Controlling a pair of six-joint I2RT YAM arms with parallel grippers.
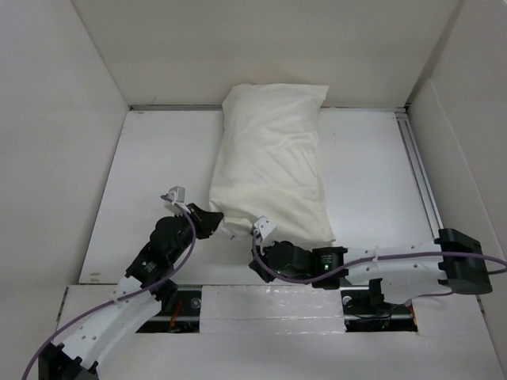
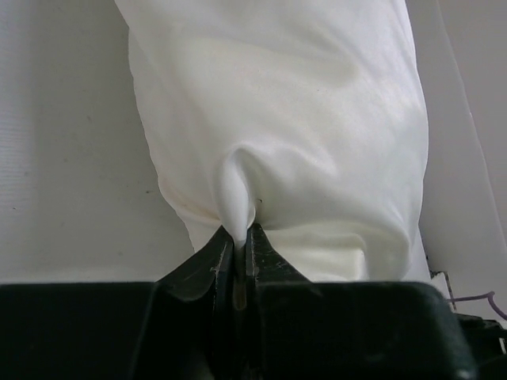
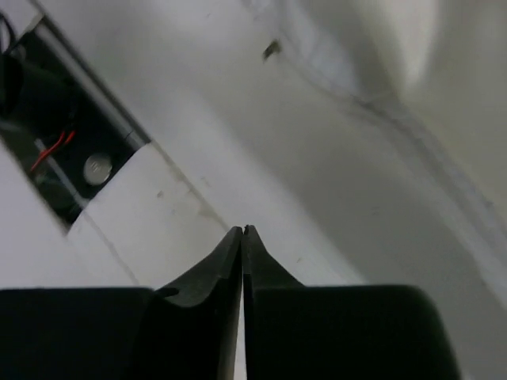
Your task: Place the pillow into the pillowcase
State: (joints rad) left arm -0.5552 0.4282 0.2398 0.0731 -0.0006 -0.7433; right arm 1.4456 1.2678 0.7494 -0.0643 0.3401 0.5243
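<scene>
A plump cream pillowcase (image 1: 273, 162) lies lengthwise in the middle of the table, its far end against the back wall. It looks filled; the pillow itself is hidden. My left gripper (image 1: 224, 226) is at its near left corner, and the left wrist view shows that gripper (image 2: 239, 233) shut on a pinched fold of the pillowcase (image 2: 277, 119). My right gripper (image 1: 260, 229) sits at the near edge, close beside the left one. In the right wrist view its tips (image 3: 243, 229) meet with nothing between them, and pale fabric (image 3: 412, 119) with a seam lies beyond.
White walls enclose the table (image 1: 158, 182) on the left, back and right. A metal rail (image 1: 420, 174) runs along the right side. A dark slot with red wires (image 3: 47, 150) opens at the near edge between the arm bases.
</scene>
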